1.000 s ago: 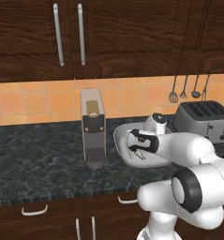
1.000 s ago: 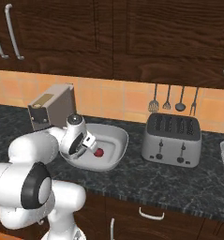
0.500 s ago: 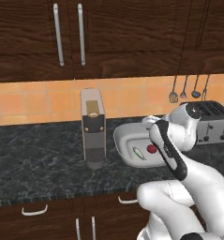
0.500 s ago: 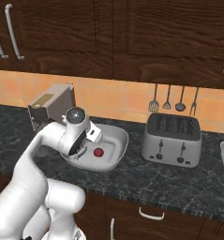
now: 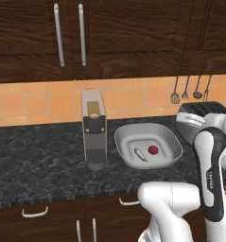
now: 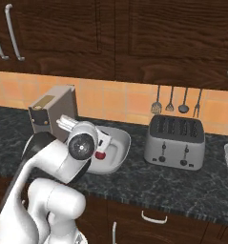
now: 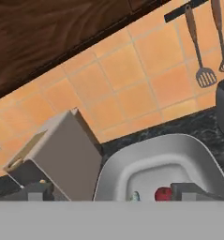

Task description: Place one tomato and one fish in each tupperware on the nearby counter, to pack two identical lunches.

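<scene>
Hovering with its fingers spread and empty, the claw (image 7: 111,191) looked down on the grey tupperware (image 5: 168,142), where one tomato (image 5: 152,150) and one fish (image 5: 140,155) lay below it, seemingly packed as one lunch.

Evenly lit rendered kitchen, soft light from above; faint shadows under the tupperware (image 5: 126,142) and coffee machine (image 5: 94,130) on the surface (image 5: 34,156). Slightly coarse, no glare.

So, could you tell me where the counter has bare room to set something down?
The counter is bare left of the coffee machine, out to the frame's edge. Another free strip lies in front of the toaster, toward the counter edge. It is crowded between machine and toaster, where the tupperware holds a tomato and fish.
</scene>
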